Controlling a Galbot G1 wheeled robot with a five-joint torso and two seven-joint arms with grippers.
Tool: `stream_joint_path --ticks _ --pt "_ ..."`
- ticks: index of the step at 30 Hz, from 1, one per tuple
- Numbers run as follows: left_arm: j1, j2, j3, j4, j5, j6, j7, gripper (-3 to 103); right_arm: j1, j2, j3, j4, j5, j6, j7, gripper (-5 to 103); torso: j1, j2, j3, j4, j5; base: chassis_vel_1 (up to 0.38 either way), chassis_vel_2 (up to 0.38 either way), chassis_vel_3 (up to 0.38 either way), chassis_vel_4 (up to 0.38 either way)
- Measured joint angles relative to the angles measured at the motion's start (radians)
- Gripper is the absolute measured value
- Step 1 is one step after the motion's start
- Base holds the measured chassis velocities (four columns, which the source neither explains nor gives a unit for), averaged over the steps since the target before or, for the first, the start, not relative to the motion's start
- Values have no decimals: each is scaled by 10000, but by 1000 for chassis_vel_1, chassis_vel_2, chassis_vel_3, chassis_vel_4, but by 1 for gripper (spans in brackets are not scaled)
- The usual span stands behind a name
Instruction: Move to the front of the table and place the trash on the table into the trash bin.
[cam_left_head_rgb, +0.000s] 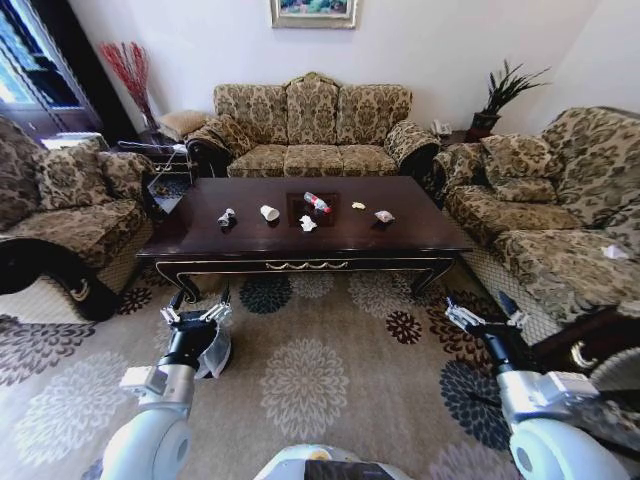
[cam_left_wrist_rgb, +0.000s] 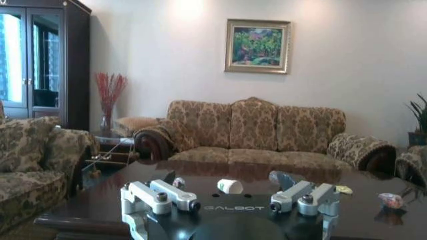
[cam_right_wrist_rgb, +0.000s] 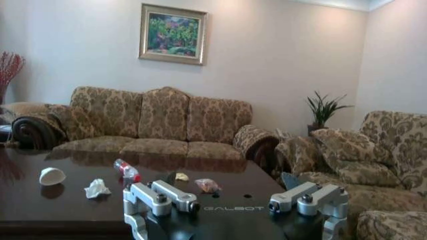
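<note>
Both arms hang low over the patterned carpet, left tool (cam_left_head_rgb: 197, 316) and right tool (cam_left_head_rgb: 484, 319) spread wide and empty, short of the worktop (cam_left_head_rgb: 200, 243). On its glossy dark wood lie a clear red-capped bottle (cam_left_head_rgb: 317, 202), a tipped paper cup (cam_left_head_rgb: 269, 213) and a crumpled tissue (cam_left_head_rgb: 307, 224) (light, easily nudged). Driving in, an arm could clip the carved apron; the round bottle might roll.

The word "GALBOT" stood in pale letters on the dark body of the left gripper (cam_left_wrist_rgb: 230, 200), and the same word on the right gripper (cam_right_wrist_rgb: 233, 201). Nothing else was readable.
</note>
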Motion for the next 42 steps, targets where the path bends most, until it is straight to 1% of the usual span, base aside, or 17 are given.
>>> stream_joint_path --ticks 28,33,42 --pt "72 -116 38 50 23 -60 45 100 -50 115 -48 -177 -282 218 10 100 0 0 0 0 0 0 0 0 0" --pt "113 -155 35 50 43 -59 79 100 -80 147 -35 -234 -345 454 -262 100 0 0 0 0 0 0 0 0 0" --pt "66 -265 47 49 243 -66 86 100 -115 210 -80 -307 -665 499 -340 100 0 0 0 0 0 0 0 0 0"
